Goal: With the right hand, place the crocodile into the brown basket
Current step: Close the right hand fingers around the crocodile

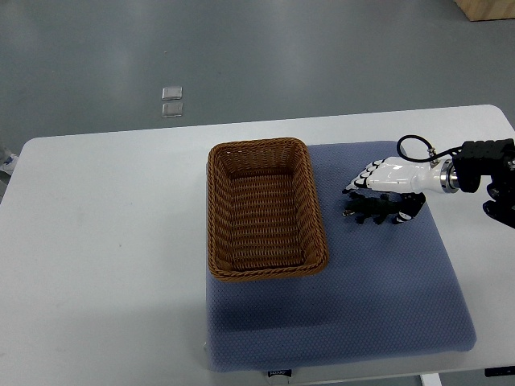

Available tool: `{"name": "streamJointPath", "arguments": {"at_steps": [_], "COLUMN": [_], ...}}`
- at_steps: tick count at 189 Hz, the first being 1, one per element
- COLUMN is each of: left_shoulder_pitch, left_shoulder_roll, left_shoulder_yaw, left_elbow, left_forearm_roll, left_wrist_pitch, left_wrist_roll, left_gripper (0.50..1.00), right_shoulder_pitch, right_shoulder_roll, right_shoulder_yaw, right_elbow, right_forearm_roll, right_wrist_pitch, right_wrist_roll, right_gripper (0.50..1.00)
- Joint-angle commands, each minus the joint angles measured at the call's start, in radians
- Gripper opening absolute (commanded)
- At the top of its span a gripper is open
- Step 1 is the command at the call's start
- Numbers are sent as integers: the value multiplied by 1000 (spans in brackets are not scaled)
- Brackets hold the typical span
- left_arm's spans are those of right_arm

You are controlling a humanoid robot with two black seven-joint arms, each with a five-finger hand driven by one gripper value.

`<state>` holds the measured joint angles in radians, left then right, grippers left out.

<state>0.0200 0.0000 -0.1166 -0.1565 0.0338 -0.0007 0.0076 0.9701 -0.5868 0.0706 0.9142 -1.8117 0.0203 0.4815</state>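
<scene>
One right hand (386,177), fingers (362,182) spread loose, hovers over one crocodile (368,211) beside one brown basket (257,145).

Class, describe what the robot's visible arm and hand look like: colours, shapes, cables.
The right hand has a glossy white shell, black at the tips and joints. A silver ring joins it to a black, blocky forearm. A thin black cable loops above the wrist. No left arm shows.

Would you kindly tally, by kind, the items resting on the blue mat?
Brown basket: 1
Crocodile toy: 1
Total: 2
</scene>
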Motion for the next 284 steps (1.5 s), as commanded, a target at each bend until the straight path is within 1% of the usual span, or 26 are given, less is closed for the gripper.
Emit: {"name": "streamJointPath", "arguments": {"at_steps": [1, 32, 40, 49, 64, 92, 112, 125, 134, 146, 153, 164, 167, 171, 182, 189, 196, 206, 213, 225, 250, 284], "left_shoulder_pitch": [0, 0, 0, 0, 0, 0, 0, 0, 0, 0, 0, 0, 0, 0, 0, 0, 0, 0, 0, 0, 0, 0], "left_shoulder_roll": [0, 0, 0, 0, 0, 0, 0, 0, 0, 0, 0, 0, 0, 0, 0, 0, 0, 0, 0, 0, 0, 0], "left_shoulder_yaw": [0, 0, 0, 0, 0, 0, 0, 0, 0, 0, 0, 0, 0, 0, 0, 0, 0, 0, 0, 0, 0, 0], "left_elbow": [0, 0, 0, 0, 0, 0, 0, 0, 0, 0, 0, 0, 0, 0, 0, 0, 0, 0, 0, 0, 0, 0], "left_forearm_roll": [0, 0, 0, 0, 0, 0, 0, 0, 0, 0, 0, 0, 0, 0, 0, 0, 0, 0, 0, 0, 0, 0], "left_wrist_pitch": [-1, 1, -1, 1, 1, -1, 1, -1, 1, -1, -1, 1, 1, 1, 1, -1, 1, 1, -1, 1, -1, 1], "left_wrist_roll": [0, 0, 0, 0, 0, 0, 0, 0, 0, 0, 0, 0, 0, 0, 0, 0, 0, 0, 0, 0, 0, 0], "left_gripper": [1000, 1000, 1000, 1000, 1000, 1000, 1000, 1000, 1000, 1000, 1000, 1000, 1000, 1000, 1000, 1000, 1000, 1000, 1000, 1000, 1000, 1000], "right_shoulder_pitch": [1, 1, 1, 1, -1, 1, -1, -1, 1, 1, 1, 1, 1, 1, 1, 1, 2, 4, 4, 6, 9, 12], "right_shoulder_roll": [1, -1, -1, -1, 1, 7, 8, 8, 8, 8, 8, 10, 10, 10, 10, 10, 10, 10, 10, 10, 7, -2], "right_shoulder_yaw": [0, 0, -2, -3, -8, -14, -14, -14, -14, -14, -14, -14, -14, -14, -14, -14, -14, -14, -14, -14, -11, 0], "right_elbow": [0, -1, -1, -3, -8, -8, -9, -8, -8, -8, -8, -8, -8, -8, -8, -8, -8, -8, -8, -8, -8, -8], "right_forearm_roll": [0, 0, -1, -1, -1, -1, -1, -1, -1, -1, -1, -1, -1, -1, -1, -1, -1, 0, 0, 3, 8, 17], "right_wrist_pitch": [-5, -6, -5, -5, -5, -5, -3, -3, -3, -3, 0, 0, 1, 1, 3, 3, 3, 3, 3, 1, 0, -2], "right_wrist_roll": [0, 0, 0, 0, 0, 0, 0, 0, 0, 0, 0, 0, 0, 0, 0, 0, 0, 0, 0, 2, 3, 6], "right_gripper": [928, 911, 895, 856, 836, 827, 799, 789, 760, 750, 721, 699, 682, 680, 648, 639, 613, 596, 570, 543, 527, 525]}}
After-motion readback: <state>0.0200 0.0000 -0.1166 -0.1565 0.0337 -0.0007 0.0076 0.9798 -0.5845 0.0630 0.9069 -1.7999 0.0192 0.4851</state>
